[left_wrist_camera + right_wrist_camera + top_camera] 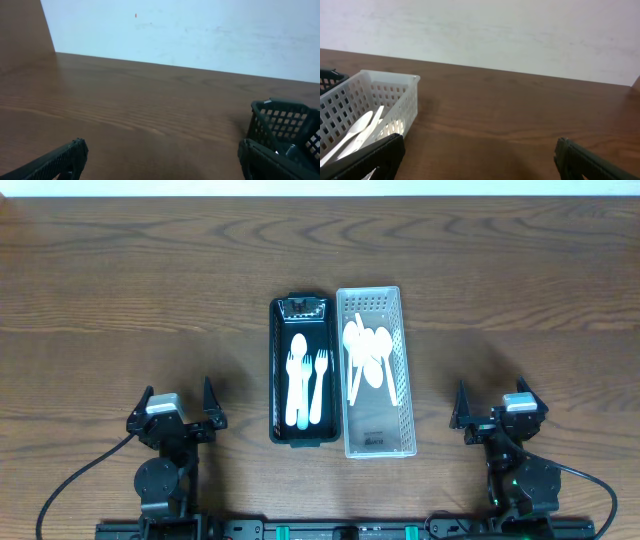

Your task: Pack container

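Note:
A black perforated basket (277,370) stands at the table's middle and holds a white spoon (298,378) and forks (318,385). A white perforated basket (400,330) stands touching its right side and holds several white spoons (366,358). My left gripper (178,412) is open and empty, held above the table at the front left, well apart from the baskets. My right gripper (495,412) is open and empty at the front right. The black basket's corner shows in the left wrist view (280,125). The white basket shows in the right wrist view (395,97).
The wooden table (120,300) runs wide on both sides of the baskets. Black cables (80,480) trail from both grippers at the front edge. A white wall (200,30) lies beyond the table's far edge.

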